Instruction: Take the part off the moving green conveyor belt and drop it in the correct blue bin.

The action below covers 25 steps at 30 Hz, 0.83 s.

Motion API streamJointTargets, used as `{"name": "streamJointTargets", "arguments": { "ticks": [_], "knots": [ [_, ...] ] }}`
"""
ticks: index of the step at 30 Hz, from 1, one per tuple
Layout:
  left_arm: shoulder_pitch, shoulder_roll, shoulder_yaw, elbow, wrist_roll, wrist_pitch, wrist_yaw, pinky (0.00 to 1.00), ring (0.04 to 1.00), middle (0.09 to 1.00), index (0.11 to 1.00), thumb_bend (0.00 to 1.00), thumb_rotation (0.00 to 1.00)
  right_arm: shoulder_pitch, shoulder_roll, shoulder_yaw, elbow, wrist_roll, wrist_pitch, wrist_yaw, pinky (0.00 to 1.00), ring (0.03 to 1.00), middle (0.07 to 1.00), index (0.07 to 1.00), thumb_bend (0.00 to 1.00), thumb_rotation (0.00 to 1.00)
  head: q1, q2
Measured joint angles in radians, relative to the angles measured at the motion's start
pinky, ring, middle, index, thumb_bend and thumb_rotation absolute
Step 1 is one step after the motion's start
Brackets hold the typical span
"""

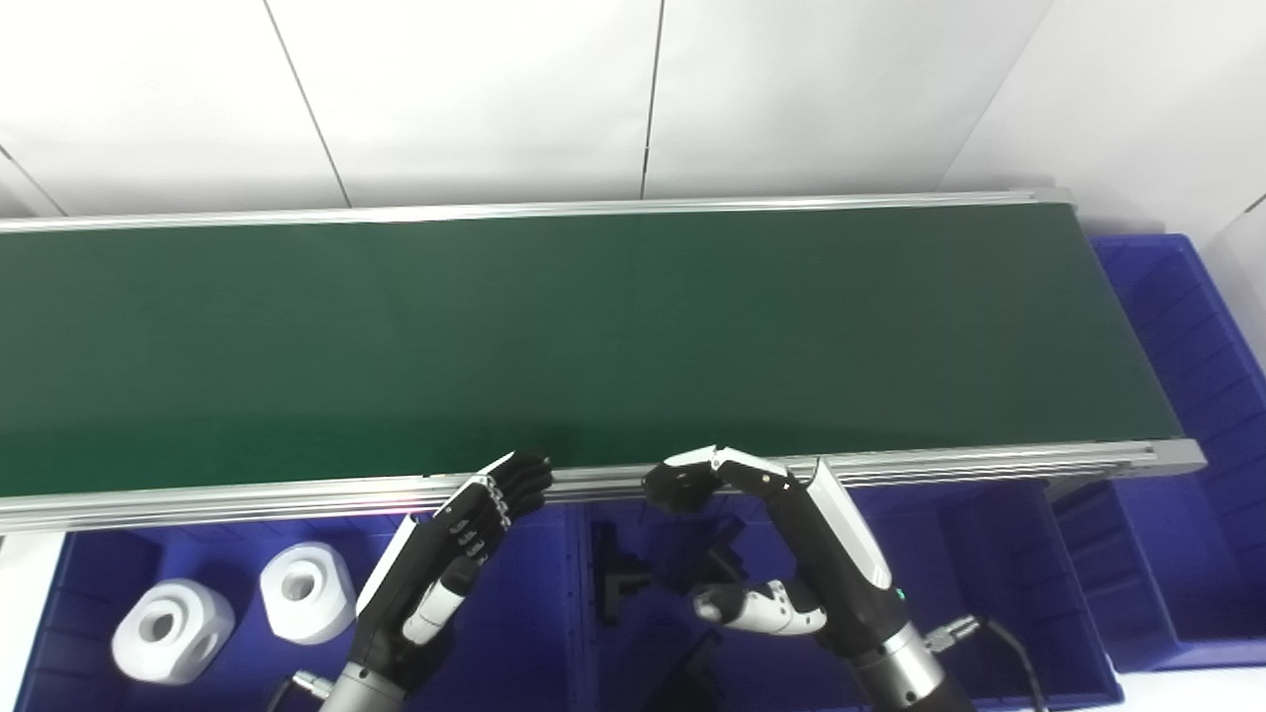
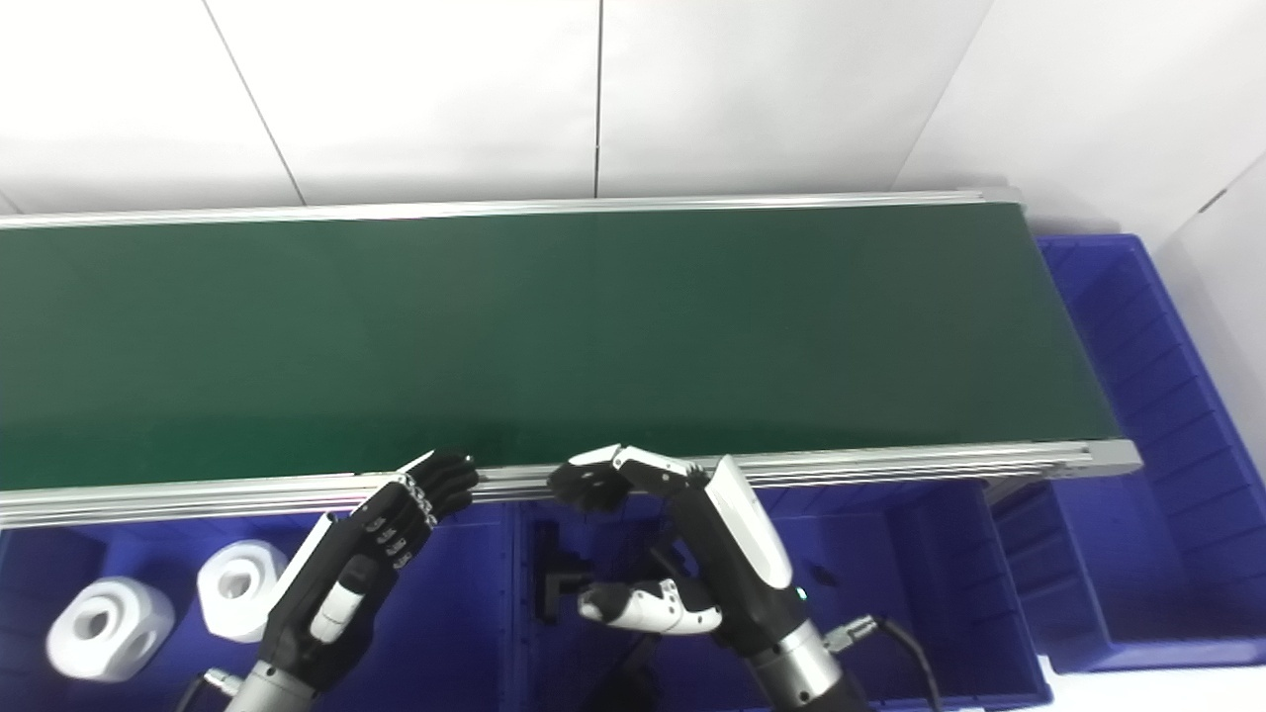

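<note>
White wall panels rise behind the green belt point(image 1: 593, 326), which runs across the whole view between aluminium rails and carries nothing on the stretch in view. Below its near rail sit blue bins. In the left bin point(image 1: 514, 613) lie two white parts point(image 1: 173, 631), chunky blocks with a round bore, side by side and just apart. In the middle bin point(image 1: 974, 554) lie black parts point(image 1: 618, 578), partly hidden by the right hand and too dark to make out in shape. Another bin point(image 1: 1187, 346) stands past the belt's right end. Both hands hover above the bins with fingertips at the near rail. The left hand point(image 1: 450, 559) is released, fingers straight and close together, pointing up toward the belt, holding nothing. The right hand point(image 1: 781, 539) is also unclenched, fingers curved forward over the rail, thumb point(image 1: 757, 608) stretched out to the left, nothing in its grasp.
</note>
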Motion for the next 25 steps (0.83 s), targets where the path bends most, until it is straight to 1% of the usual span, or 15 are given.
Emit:
{"name": "streamJointTargets", "arguments": {
  "ticks": [2,4,5,8,11,15,16,17,18,19,20,23,25],
  "knots": [
    [-0.004,0.000,-0.001,0.009,0.008,-0.013,-0.001,0.89,0.898,0.891,0.850,0.78,0.82,-0.010,0.019,0.000,0.090,0.038,-0.011,-0.012,0.70,0.756,0.772,0.759,0.88,1.00,0.003,-0.009],
    [-0.004,0.000,-0.001,0.017,0.022,-0.016,-0.001,0.89,0.896,0.889,0.848,0.79,0.82,-0.010,0.044,-0.017,0.165,0.065,-0.013,-0.020,0.71,0.767,0.781,0.764,0.89,1.00,0.005,-0.014],
    [-0.003,0.000,-0.002,0.022,0.032,-0.017,0.000,0.88,0.891,0.885,0.847,0.80,0.83,-0.010,0.053,-0.027,0.184,0.077,-0.013,-0.023,0.74,0.779,0.799,0.780,0.86,1.00,0.012,-0.020],
    [-0.002,-0.008,-0.003,0.024,0.064,-0.024,0.003,0.88,0.890,0.885,0.848,0.81,0.84,-0.009,0.069,-0.053,0.232,0.097,-0.013,-0.028,0.76,0.786,0.808,0.787,0.83,1.00,0.024,-0.023],
    [-0.002,-0.017,-0.005,0.028,0.086,-0.050,0.007,0.87,0.884,0.882,0.844,0.82,0.84,-0.011,0.075,-0.072,0.264,0.100,-0.012,-0.029,0.78,0.797,0.814,0.789,0.80,1.00,0.043,-0.031],
    [-0.002,-0.035,-0.007,0.034,0.112,-0.057,0.013,0.87,0.888,0.887,0.848,0.85,0.85,-0.019,0.075,-0.087,0.319,0.102,-0.013,-0.027,0.81,0.806,0.823,0.797,0.77,1.00,0.054,-0.031],
    [-0.002,-0.039,-0.007,0.034,0.120,-0.057,0.015,0.87,0.891,0.890,0.850,0.84,0.85,-0.023,0.075,-0.088,0.332,0.103,-0.013,-0.025,0.81,0.805,0.821,0.798,0.75,1.00,0.058,-0.025],
    [-0.002,-0.041,-0.008,0.034,0.124,-0.056,0.016,0.88,0.894,0.894,0.852,0.82,0.85,-0.025,0.074,-0.088,0.339,0.103,-0.013,-0.023,0.80,0.807,0.820,0.800,0.74,1.00,0.060,-0.008],
    [-0.002,-0.041,-0.009,0.033,0.127,-0.056,0.016,0.88,0.896,0.895,0.853,0.82,0.85,-0.027,0.073,-0.088,0.341,0.105,-0.013,-0.019,0.80,0.806,0.820,0.801,0.73,1.00,0.060,-0.008],
    [-0.002,-0.041,-0.010,0.032,0.127,-0.056,0.016,0.88,0.897,0.895,0.854,0.82,0.85,-0.030,0.071,-0.089,0.341,0.108,-0.013,-0.013,0.80,0.806,0.820,0.804,0.72,1.00,0.061,0.007],
    [-0.003,-0.040,-0.010,0.032,0.127,-0.055,0.016,0.88,0.894,0.891,0.853,0.83,0.84,-0.033,0.069,-0.089,0.341,0.109,-0.013,-0.009,0.80,0.799,0.823,0.807,0.73,1.00,0.064,0.017],
    [-0.008,-0.041,-0.008,0.031,0.127,-0.046,0.017,0.88,0.894,0.890,0.852,0.86,0.85,-0.041,0.065,-0.093,0.341,0.109,-0.012,-0.004,0.79,0.791,0.827,0.807,0.77,1.00,0.074,0.018],
    [-0.011,-0.041,-0.009,0.030,0.132,-0.040,0.026,0.88,0.894,0.888,0.851,0.86,0.85,-0.043,0.062,-0.096,0.341,0.109,-0.011,0.005,0.78,0.787,0.830,0.807,0.78,1.00,0.080,0.018]
  ]
}}
